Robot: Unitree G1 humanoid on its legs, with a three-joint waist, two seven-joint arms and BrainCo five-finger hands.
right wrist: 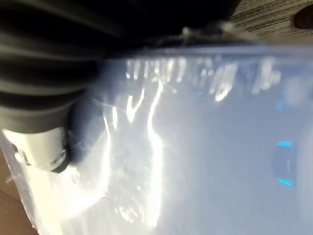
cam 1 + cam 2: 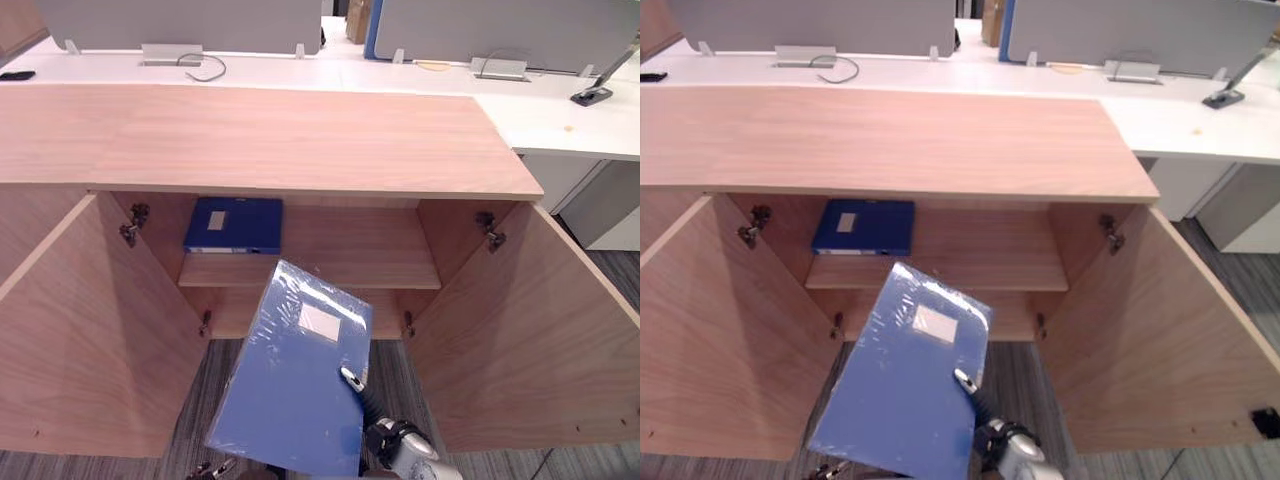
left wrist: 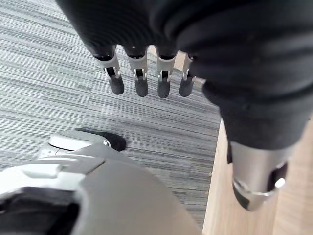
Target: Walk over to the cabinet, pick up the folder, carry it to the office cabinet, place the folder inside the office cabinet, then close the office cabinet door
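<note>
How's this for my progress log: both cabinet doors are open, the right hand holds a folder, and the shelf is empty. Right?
Not the shelf: the left eye view shows a second folder lying on it. Both doors open, right hand holding the folder: correct.

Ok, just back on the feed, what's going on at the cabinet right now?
The robot faces the office cabinet, whose doors both stand open. Its right hand grips a light blue plastic-wrapped folder near its lower right edge. The folder is held tilted in front of the opening and is not yet inside. A darker blue folder lies flat at the left of the shelf. The left hand hangs over the grey carpet, fingers relaxed, holding nothing.
</note>
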